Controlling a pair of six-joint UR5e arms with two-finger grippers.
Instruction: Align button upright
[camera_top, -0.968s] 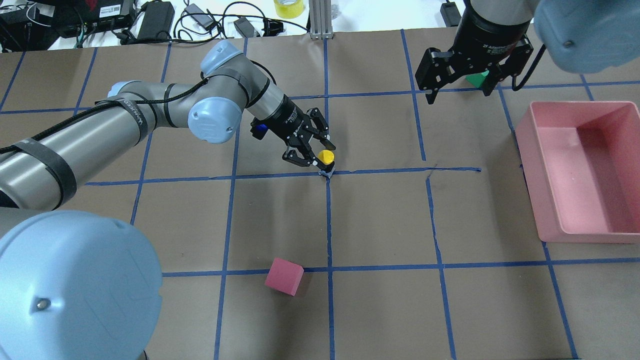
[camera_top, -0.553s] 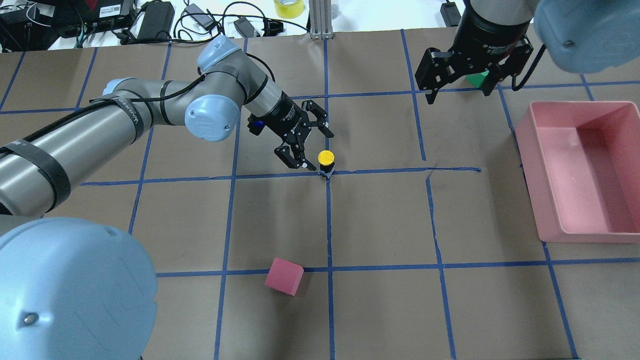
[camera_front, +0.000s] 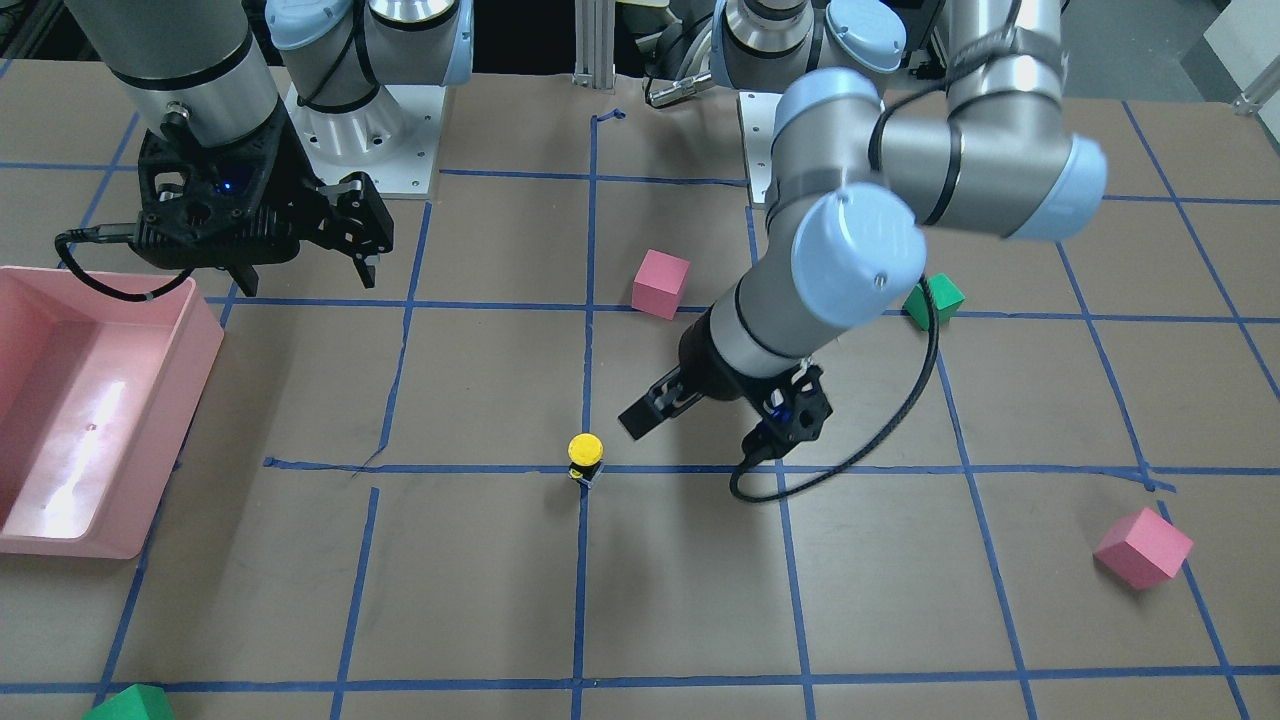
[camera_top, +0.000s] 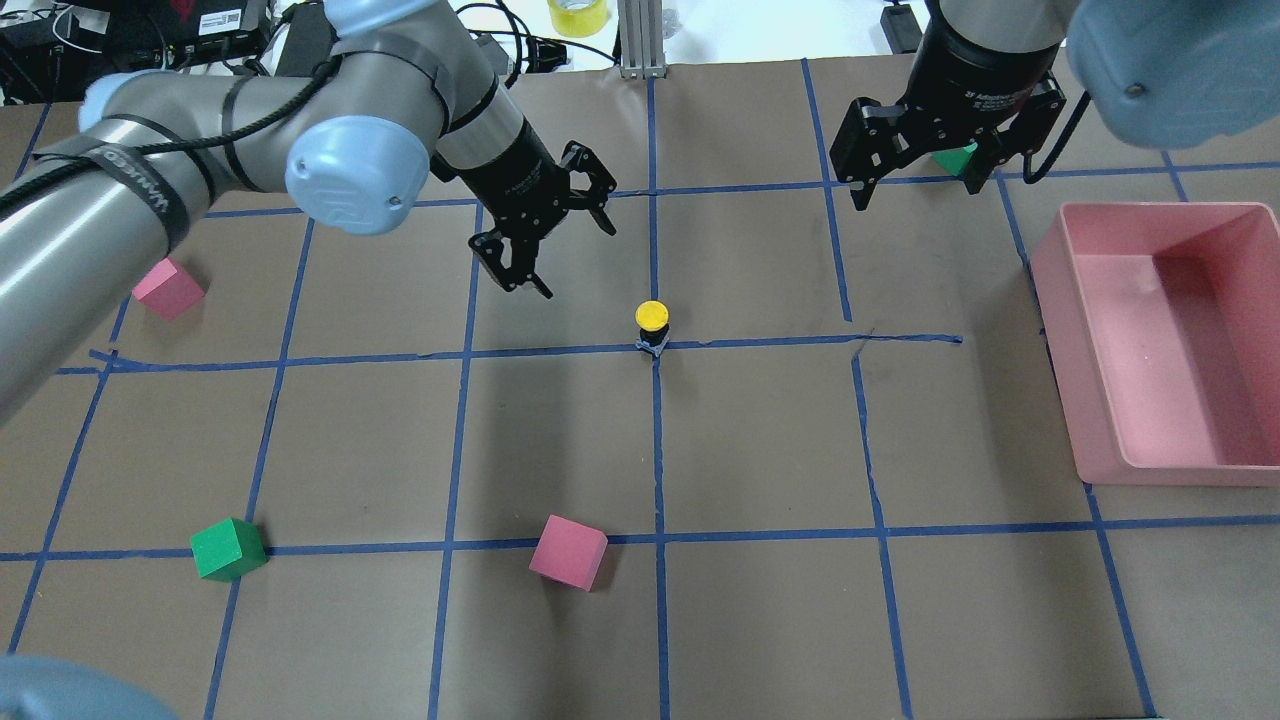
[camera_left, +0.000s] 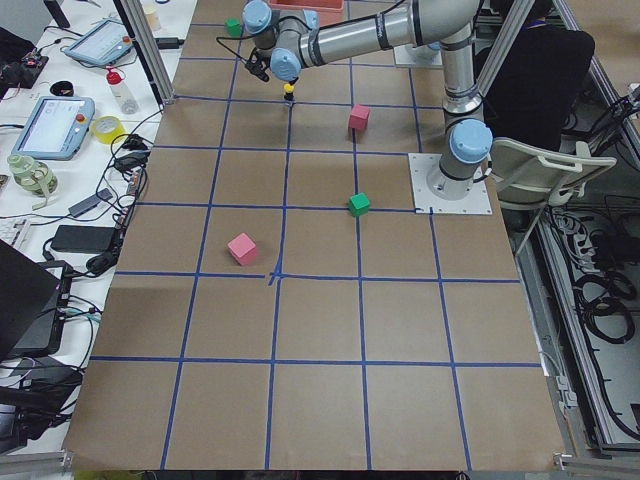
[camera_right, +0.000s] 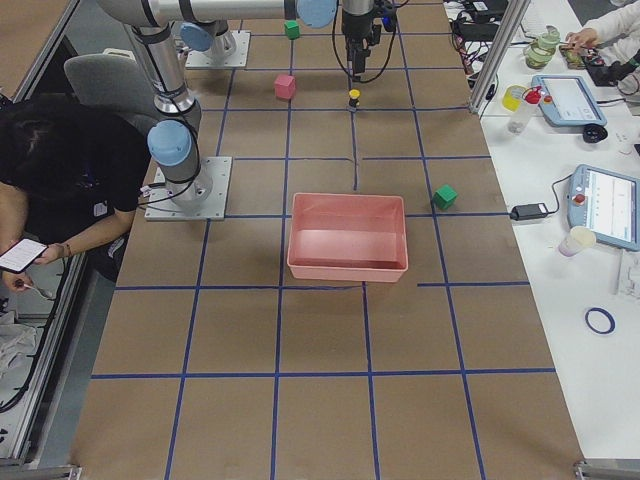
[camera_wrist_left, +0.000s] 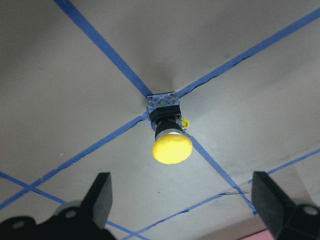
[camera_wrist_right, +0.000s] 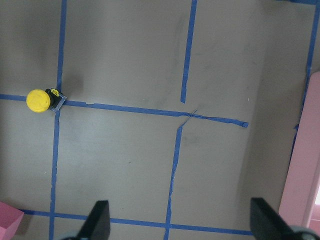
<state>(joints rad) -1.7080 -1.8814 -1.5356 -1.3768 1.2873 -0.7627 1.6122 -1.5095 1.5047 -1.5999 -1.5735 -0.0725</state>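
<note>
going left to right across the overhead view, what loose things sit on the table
far-left pink cube → near green cube → near pink cube → button, standing upright → far green cube, partly hidden → pink bin

**Robotics lab, mid-session**

Two robot arms (camera_front: 840, 260) bolted via steel plates (camera_left: 425, 200) to a paper-covered worktop (camera_right: 320, 420) w/ blue tape grid (camera_top: 657, 450). Teach pendants (camera_right: 610, 205), power bricks & cables (camera_top: 310, 40) crowd the side benches (camera_right: 580, 285). Alu. frame posts (camera_top: 640, 40) at the edge. An operator (camera_right: 60, 170) sits nearby w/ phone (camera_right: 22, 255); office chair (camera_left: 540, 165) behind the bases.
</note>
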